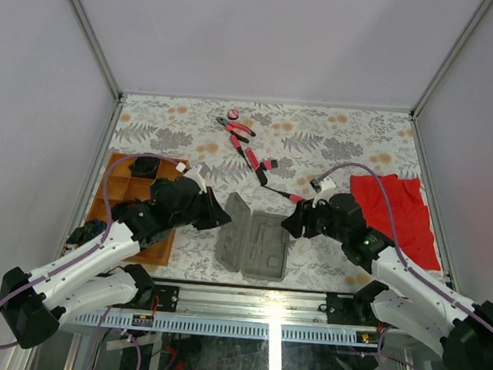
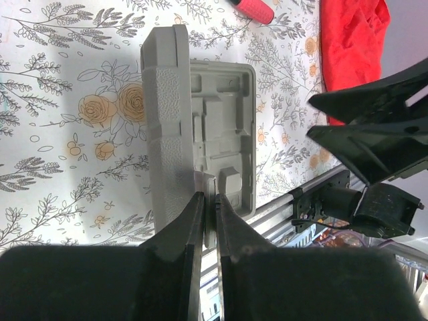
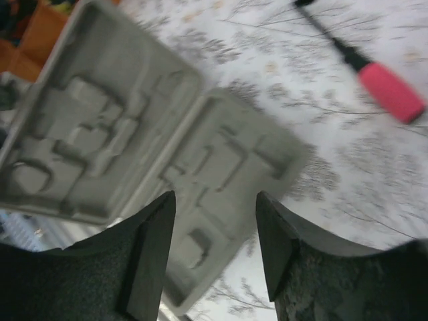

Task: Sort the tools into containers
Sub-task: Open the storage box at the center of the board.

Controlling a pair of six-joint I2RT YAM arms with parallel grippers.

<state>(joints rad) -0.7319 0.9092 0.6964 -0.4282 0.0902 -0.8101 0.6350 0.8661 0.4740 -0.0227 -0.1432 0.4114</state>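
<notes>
Showing one grey case (image 1: 255, 245), one wooden tray (image 1: 117, 189), one pliers (image 1: 237, 131), one cloth (image 1: 397, 214).

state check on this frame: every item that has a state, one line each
grey case: open, lid tilted up, recesses empty
left claw: shut, tips at the case's near edge, contact unclear
right claw: open, empty, above the case
pliers: lying on the table, unsorted
screwdriver: lying on the table, outside the case
wooden tray: partly hidden by the left arm, something dark in a far compartment
red cloth: spread on the table
</notes>
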